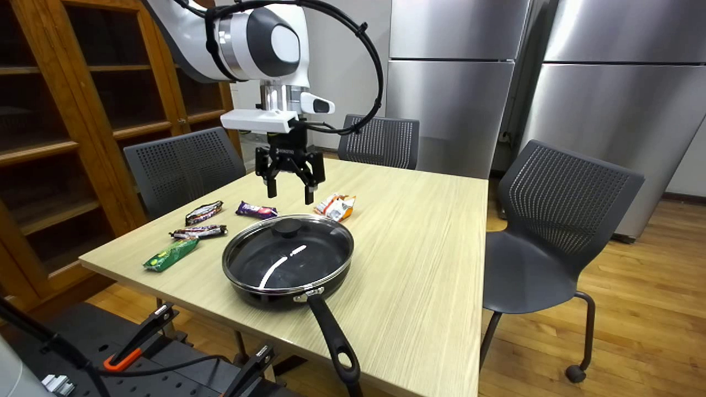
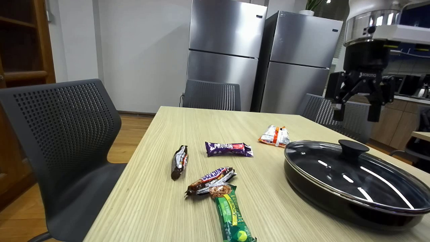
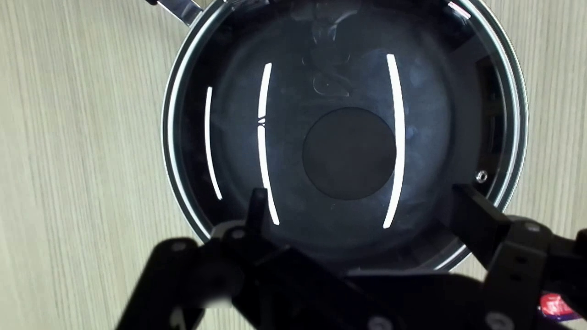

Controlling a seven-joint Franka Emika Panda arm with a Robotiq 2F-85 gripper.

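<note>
I have the black two-fingered gripper (image 1: 290,197) hanging above the round, low-sided black frying pan (image 2: 336,206), its fingers spread well apart with nothing between them and touching nothing. The pan stands flat on the pale wood-grain surface (image 1: 419,264), covered by a clear, round glass lid with a metal rim (image 1: 289,253). From my wrist view, the flat, round black knob (image 3: 349,153) on that lid shows between the lines of the two fingertips, a little farther up the picture. In an exterior view, the long black plastic handle (image 1: 331,332) crosses the line of the surface's near edge. Just beside the pan I can see a crumpled silver, white and orange snack packet (image 1: 335,207), with a purple-wrapped protein bar (image 2: 228,149) lying near it. Farther from the pan lie a narrow dark brown and silver wrapped bar (image 2: 179,163), a brown-wrapped bar with blue-and-white lettering (image 2: 211,179), and a green-wrapped bar (image 2: 231,215) whose end seems to overlap the lettered one. Around the surface stand dark grey chairs with perforated backs (image 1: 568,187), with tall brushed-steel refrigerators (image 1: 449,110) behind.
</note>
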